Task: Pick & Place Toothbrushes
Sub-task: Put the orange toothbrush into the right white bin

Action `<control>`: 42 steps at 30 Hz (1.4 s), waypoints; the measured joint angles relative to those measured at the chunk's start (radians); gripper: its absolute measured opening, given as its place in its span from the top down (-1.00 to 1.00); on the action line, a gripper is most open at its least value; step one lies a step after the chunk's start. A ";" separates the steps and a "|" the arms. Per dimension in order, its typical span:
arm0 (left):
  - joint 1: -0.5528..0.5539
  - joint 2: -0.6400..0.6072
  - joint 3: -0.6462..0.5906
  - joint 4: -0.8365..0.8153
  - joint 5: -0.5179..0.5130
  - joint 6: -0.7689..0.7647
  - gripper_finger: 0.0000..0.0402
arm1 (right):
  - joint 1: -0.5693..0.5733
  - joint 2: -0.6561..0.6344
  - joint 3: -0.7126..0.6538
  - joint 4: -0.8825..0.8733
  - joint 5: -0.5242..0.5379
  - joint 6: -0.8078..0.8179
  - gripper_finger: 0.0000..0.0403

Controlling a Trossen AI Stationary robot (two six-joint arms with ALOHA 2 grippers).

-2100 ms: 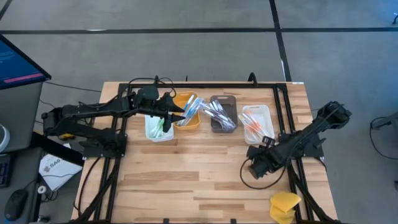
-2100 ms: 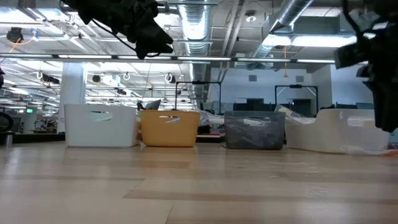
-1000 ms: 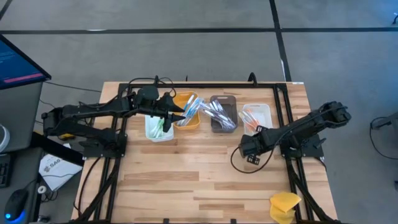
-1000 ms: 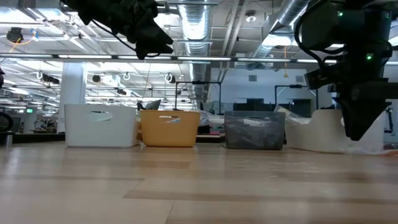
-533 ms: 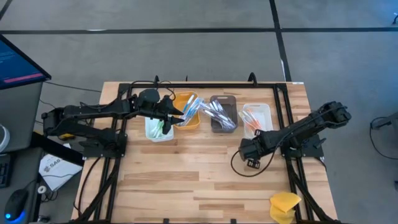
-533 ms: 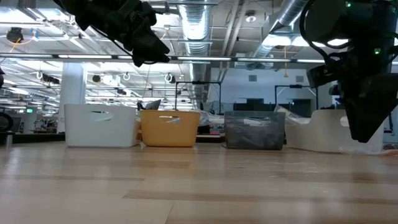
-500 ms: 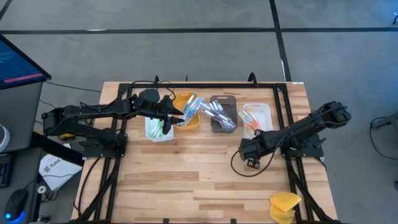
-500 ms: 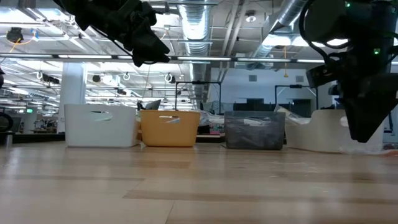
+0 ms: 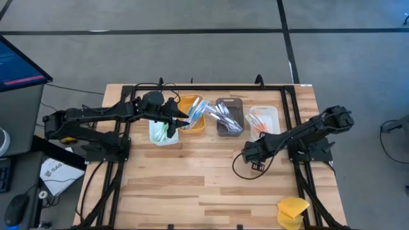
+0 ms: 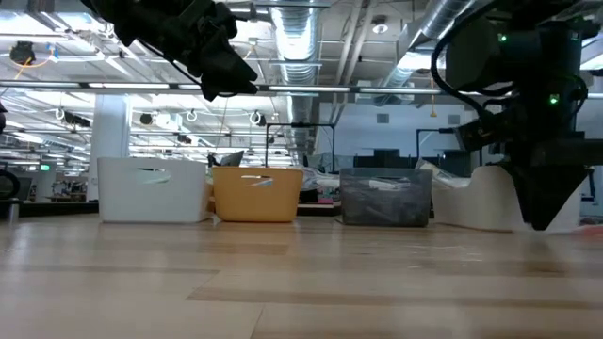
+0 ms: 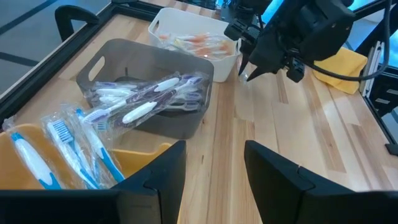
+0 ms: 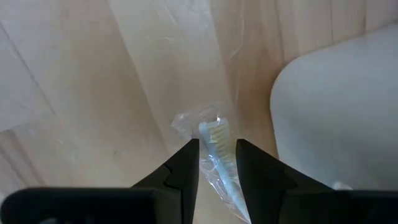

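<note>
The right gripper (image 12: 216, 163) has its fingers, still part open, around a wrapped toothbrush (image 12: 219, 155) on the wooden table (image 9: 192, 185), beside the white bin (image 12: 336, 118). The slick wrapper could slip free once gripped. The left gripper (image 11: 214, 163), fingers apart and empty, hovers over the orange bin (image 9: 192, 115). Behind lies an open workshop with ceiling ducts.

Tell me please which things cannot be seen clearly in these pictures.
- Wrapped toothbrush, right wrist view: its handle is hidden behind the right gripper's fingers.
- White bin, high view: the left arm covers part of its contents.
- Bin contents, low view: hidden by the bin walls.
- Left gripper, low view: only a dark silhouette.
</note>
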 joint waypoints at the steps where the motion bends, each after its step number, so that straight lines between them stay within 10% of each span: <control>1: 0.000 0.000 0.000 0.000 0.000 0.000 0.22 | 0.000 0.011 0.000 0.002 0.000 -0.007 0.50; 20: 0.000 0.000 0.000 0.004 0.000 0.000 0.23 | -0.022 0.034 -0.004 0.048 -0.122 -0.022 0.95; 42: 0.000 0.000 0.000 0.015 0.000 0.000 0.23 | 0.003 0.039 0.101 -0.067 -0.108 0.000 0.98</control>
